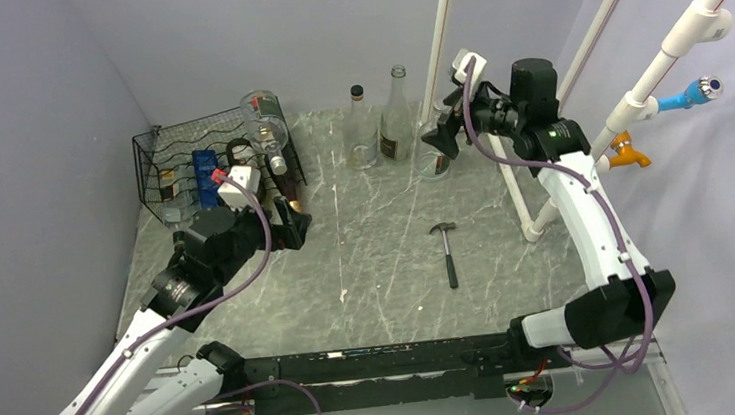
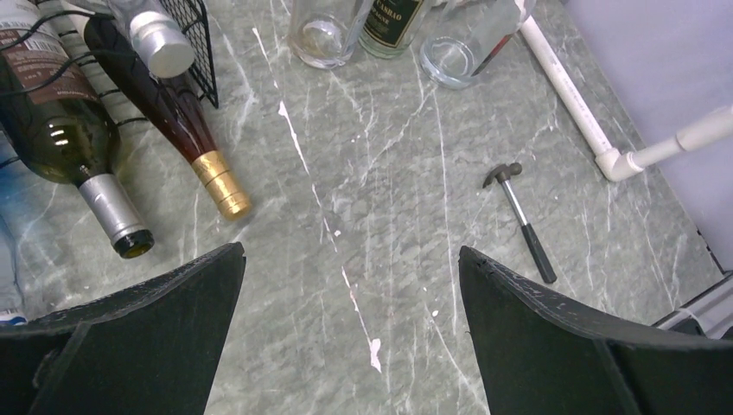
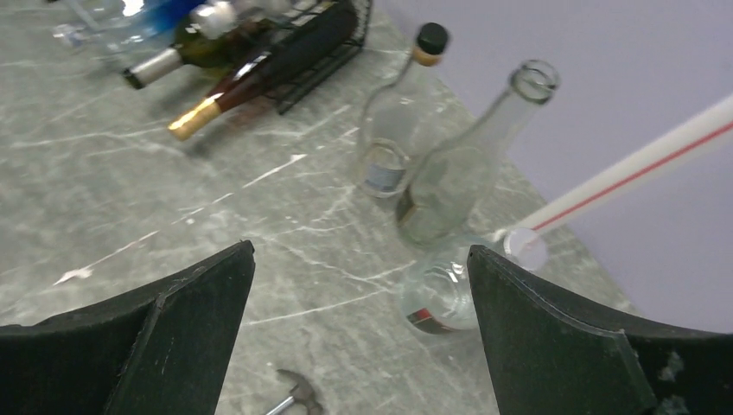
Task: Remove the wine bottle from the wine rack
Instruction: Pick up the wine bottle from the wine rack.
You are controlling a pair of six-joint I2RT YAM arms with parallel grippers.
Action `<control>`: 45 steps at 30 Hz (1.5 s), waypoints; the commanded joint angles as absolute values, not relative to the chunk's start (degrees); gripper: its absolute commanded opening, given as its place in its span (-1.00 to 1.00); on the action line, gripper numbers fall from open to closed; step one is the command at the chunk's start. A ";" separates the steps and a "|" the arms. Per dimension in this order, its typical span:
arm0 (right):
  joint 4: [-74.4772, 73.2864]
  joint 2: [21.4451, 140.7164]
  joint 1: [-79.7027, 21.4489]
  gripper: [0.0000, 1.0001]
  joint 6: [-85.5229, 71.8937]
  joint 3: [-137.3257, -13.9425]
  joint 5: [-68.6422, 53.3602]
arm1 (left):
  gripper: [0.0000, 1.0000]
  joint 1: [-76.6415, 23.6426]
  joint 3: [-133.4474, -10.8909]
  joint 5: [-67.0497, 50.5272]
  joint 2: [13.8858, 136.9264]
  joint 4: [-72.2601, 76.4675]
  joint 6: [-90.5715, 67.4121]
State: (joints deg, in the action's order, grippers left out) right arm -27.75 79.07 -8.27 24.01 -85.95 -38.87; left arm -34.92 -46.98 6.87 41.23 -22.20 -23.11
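The black wire wine rack (image 1: 178, 154) stands at the back left, and its corner shows in the left wrist view (image 2: 197, 43). A clear bottle (image 1: 264, 126) lies on top of it. A dark red bottle with gold foil (image 2: 186, 130) and a green bottle with a silver neck (image 2: 78, 147) lie in the bottom row, necks sticking out onto the table. My left gripper (image 2: 350, 259) is open and empty above the table, just in front of the rack (image 1: 290, 224). My right gripper (image 3: 361, 259) is open and empty, raised near the standing bottles at the back (image 1: 441, 136).
Three clear bottles stand at the back middle: one with a black cap (image 3: 402, 121), one with an open neck (image 3: 458, 173) and one just below my right gripper (image 3: 445, 298). A small hammer (image 1: 447, 251) lies mid-table. A white pipe frame (image 1: 517, 184) runs along the right.
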 commanded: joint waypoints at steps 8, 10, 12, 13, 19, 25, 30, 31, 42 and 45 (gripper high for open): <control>-35.29 69.91 -8.09 0.93 32.46 -74.74 -57.12 | 0.99 -24.44 -54.84 -3.12 48.82 -19.45 -26.53; -36.09 68.48 -8.07 0.93 33.87 -72.24 -58.78 | 0.99 -22.00 -55.43 -5.59 49.97 -18.71 -27.28; -36.74 67.56 -8.04 0.94 35.27 -69.81 -60.39 | 0.99 -20.01 -56.14 -7.02 51.36 -18.17 -27.82; -36.81 67.10 -8.00 0.93 35.85 -68.60 -60.92 | 0.99 -18.78 -56.50 -7.89 52.17 -18.01 -27.97; -32.63 65.40 -6.65 0.94 34.75 -61.87 -63.35 | 0.99 -15.59 -59.24 -10.29 57.30 -16.54 -28.39; -27.39 63.82 -4.16 0.95 31.75 -56.85 -66.19 | 0.99 -13.71 -62.14 -9.99 63.12 -15.50 -28.05; -22.89 63.00 -2.12 0.97 28.77 -53.16 -69.30 | 0.99 -12.54 -65.20 -8.25 69.07 -16.00 -27.40; -22.70 62.97 -1.89 0.97 28.74 -52.81 -69.47 | 0.99 -12.37 -65.79 -7.52 69.80 -16.23 -27.15; -21.71 62.86 -0.26 0.99 28.86 -51.41 -70.04 | 0.99 -12.04 -69.71 -0.93 78.78 -14.89 -24.62; -21.54 62.88 -0.25 0.99 28.86 -51.16 -70.03 | 0.99 -12.02 -71.39 -0.41 80.85 -15.37 -23.61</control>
